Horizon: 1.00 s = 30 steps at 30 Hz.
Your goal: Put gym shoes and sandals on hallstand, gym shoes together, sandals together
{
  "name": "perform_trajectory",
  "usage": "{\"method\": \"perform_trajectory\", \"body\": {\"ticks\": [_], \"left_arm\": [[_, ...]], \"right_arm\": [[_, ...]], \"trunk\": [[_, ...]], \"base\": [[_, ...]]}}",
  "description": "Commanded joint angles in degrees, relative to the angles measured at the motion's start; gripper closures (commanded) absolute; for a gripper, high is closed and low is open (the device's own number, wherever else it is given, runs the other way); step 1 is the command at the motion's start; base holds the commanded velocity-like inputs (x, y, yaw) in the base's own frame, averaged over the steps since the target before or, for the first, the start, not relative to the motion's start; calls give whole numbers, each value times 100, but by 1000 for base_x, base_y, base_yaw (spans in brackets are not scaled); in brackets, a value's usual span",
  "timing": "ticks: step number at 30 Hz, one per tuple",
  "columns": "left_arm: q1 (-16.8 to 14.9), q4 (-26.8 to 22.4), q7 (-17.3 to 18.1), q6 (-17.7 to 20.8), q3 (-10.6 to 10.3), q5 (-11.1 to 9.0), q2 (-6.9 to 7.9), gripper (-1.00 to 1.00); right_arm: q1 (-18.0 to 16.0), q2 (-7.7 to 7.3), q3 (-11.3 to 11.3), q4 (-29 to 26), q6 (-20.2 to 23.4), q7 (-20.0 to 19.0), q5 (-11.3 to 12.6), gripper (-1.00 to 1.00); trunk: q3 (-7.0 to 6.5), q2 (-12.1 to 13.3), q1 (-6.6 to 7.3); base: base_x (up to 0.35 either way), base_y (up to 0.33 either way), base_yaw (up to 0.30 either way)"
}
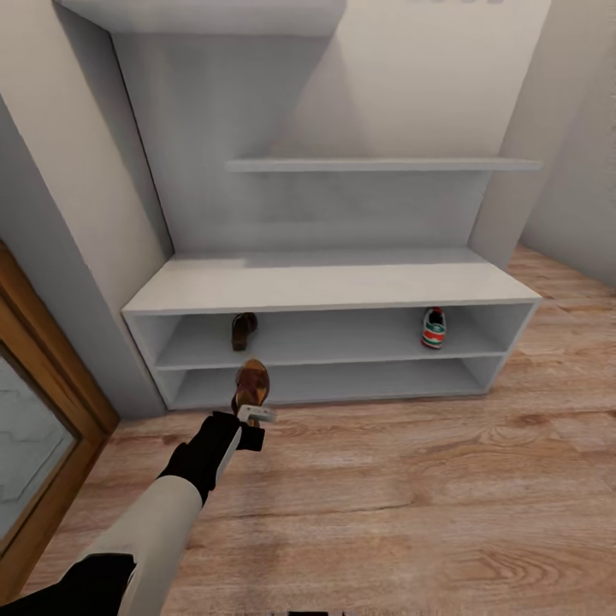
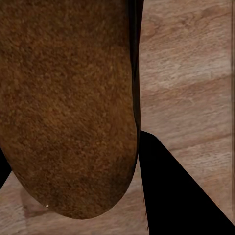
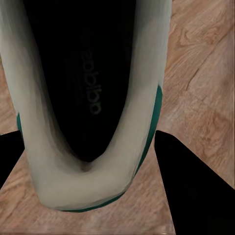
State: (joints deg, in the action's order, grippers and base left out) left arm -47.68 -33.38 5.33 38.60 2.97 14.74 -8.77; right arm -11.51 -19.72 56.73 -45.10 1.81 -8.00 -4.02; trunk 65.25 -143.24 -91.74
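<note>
1. Wood-plank corridor floor (image 1: 411, 496) runs up to the pale grey hallstand (image 1: 334, 287), whose low bench part has two open shelves under a tall back panel.
2. We see one sandal (image 1: 244, 330) already on the upper shelf at the left, and one gym shoe (image 1: 434, 328) on the same shelf at the right, well apart from it.
3. Our left gripper (image 1: 254, 416) is clenched on the second sandal (image 1: 252, 382), holding it just in front of the lower shelf, below the shelved one. In the left wrist view its tan footbed (image 2: 68, 103) hangs over the floor.
4. In the right wrist view the second gym shoe (image 3: 90, 103) sits between the dark fingers (image 3: 196, 181) of the right gripper, apparently grasped; floor lies beneath it.
5. We judge the sandal light and fairly stiff in the sole, best held by the heel end. The sneaker looks bulkier, with a soft collar that may deform; its firm heel suits a grip.
</note>
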Motion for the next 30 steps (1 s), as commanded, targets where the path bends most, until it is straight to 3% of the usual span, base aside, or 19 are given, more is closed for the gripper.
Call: {"method": "perform_trajectory", "body": {"ticks": [1,6,13,22,30], "left_arm": [[1,-14,70,30,30,76,-4,100],[1,-11,66,33,28,74,-3,100],[19,-22,63,26,25,79,18,100],[35,-46,45,5,39,74,40,100],[70,-362,21,7,55,73,56,100]], "right_arm": [[-9,3,30,-7,20,-44,-38,100],[-9,3,31,-7,21,-44,-38,100],[-9,3,31,-9,20,-44,-37,100],[-9,19,23,-1,13,-44,-43,100],[-9,90,23,23,0,-44,-55,100]], "trunk": [[34,-4,-1],[173,-11,-14],[200,-11,-14],[205,-11,-14],[205,-11,-14]], "base": [[0,0,-225],[0,0,-238],[0,0,-179],[56,0,-23],[138,0,-1]]}}
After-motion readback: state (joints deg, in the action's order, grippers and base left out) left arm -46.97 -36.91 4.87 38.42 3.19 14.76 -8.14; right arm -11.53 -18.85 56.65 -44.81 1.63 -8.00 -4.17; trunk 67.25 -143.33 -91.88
